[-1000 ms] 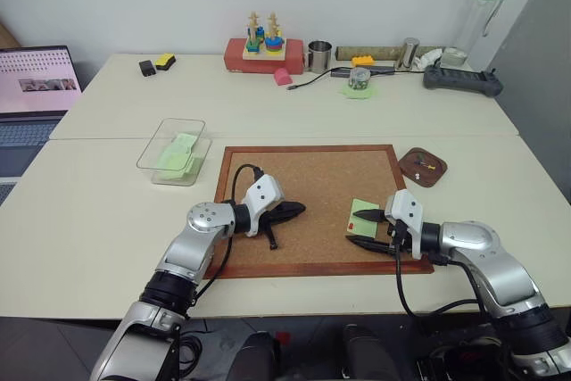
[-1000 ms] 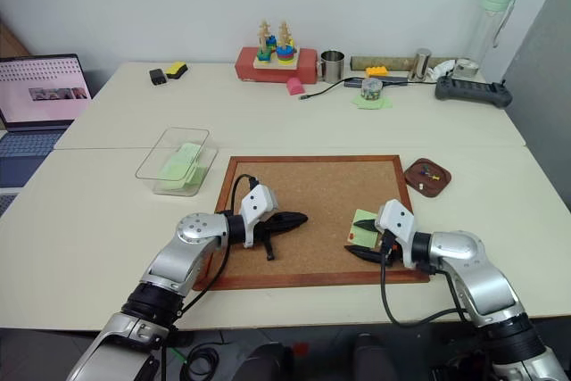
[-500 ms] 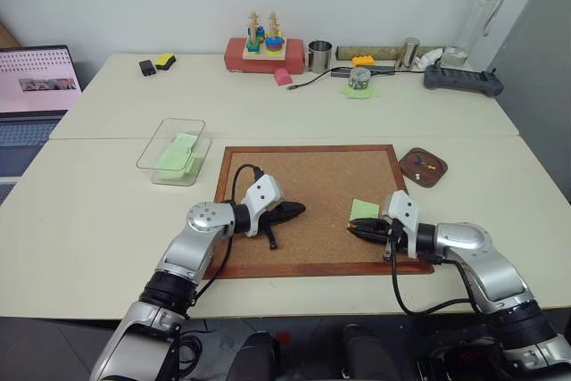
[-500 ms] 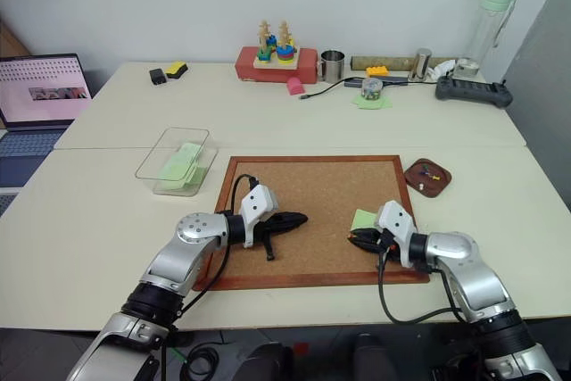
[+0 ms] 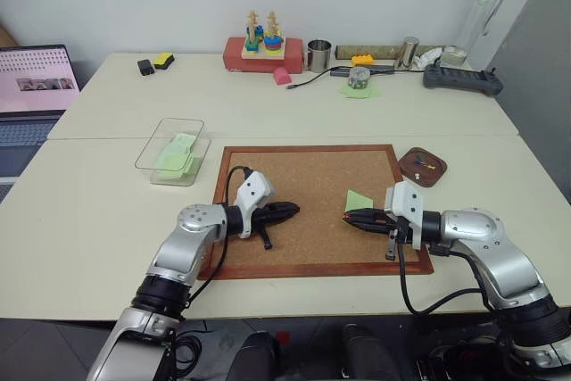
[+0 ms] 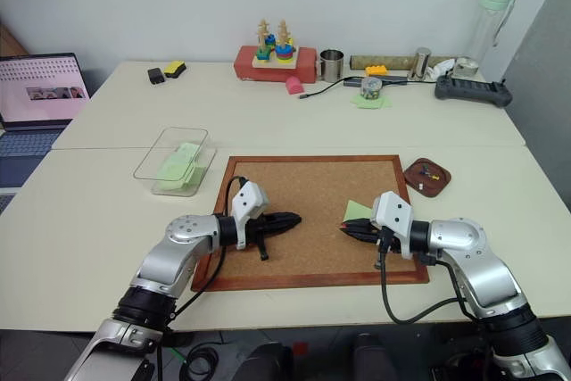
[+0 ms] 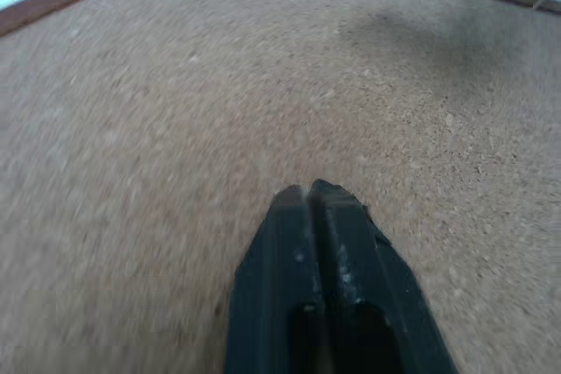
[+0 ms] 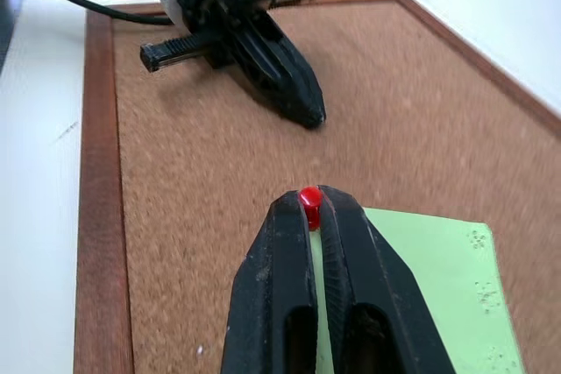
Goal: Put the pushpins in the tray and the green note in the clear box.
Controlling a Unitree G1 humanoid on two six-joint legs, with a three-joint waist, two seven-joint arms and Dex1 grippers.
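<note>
My right gripper (image 5: 347, 217) is shut on a red-headed pushpin (image 8: 310, 196) and hovers over the cork board (image 5: 303, 176). The green note (image 5: 359, 198) sits right at its fingertips, tilted with one edge raised off the cork. My left gripper (image 5: 294, 210) is shut and holds nothing, low over the board's left half and pointing toward the right gripper. The small dark brown tray (image 5: 422, 167) lies just off the board's right edge with a tiny yellow-headed pin (image 5: 427, 165) in it. The clear box (image 5: 171, 151) stands left of the board with green papers inside.
A laptop (image 5: 31, 86) sits at the far left. Along the back of the table stand a red toy stacker (image 5: 263, 49), a metal cup (image 5: 319, 55), cables, a black power strip (image 5: 461, 79) and a water bottle (image 5: 482, 15).
My right gripper has shut on the red pushpin and risen from the board. The green note has tilted up with it. The left gripper has stayed in place.
</note>
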